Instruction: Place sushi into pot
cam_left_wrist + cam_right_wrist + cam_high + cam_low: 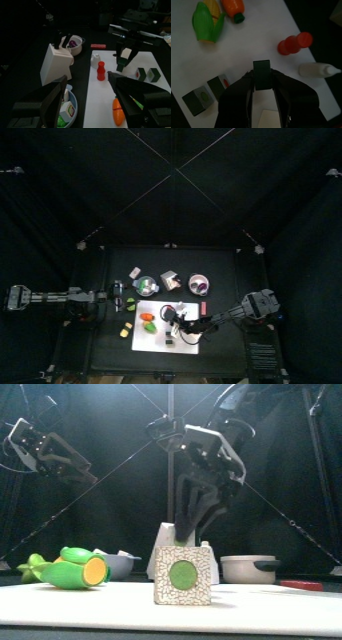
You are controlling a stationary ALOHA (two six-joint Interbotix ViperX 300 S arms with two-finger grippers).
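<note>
My right gripper (261, 86) is shut on a dark green nori-wrapped sushi piece (261, 74) and holds it above the white mat (258, 35). In the top view the right gripper (178, 318) is over the mat's middle. Two more sushi pieces (201, 98) lie on the mat beside it. A sushi roll (182, 574) with a green centre stands near the front edge. The pot (199, 283), with a pale rim and purplish inside, sits behind the mat; it also shows in the left wrist view (73, 43). My left gripper (87, 95) is open and empty at the table's left.
A red bottle (296, 43) and a white bottle (316, 70) lie on the mat close to the right gripper. Corn (208, 20) and a carrot (233, 7) lie on the mat too. A white block (55, 62) and a silver-grey bowl (144, 285) stand at the back.
</note>
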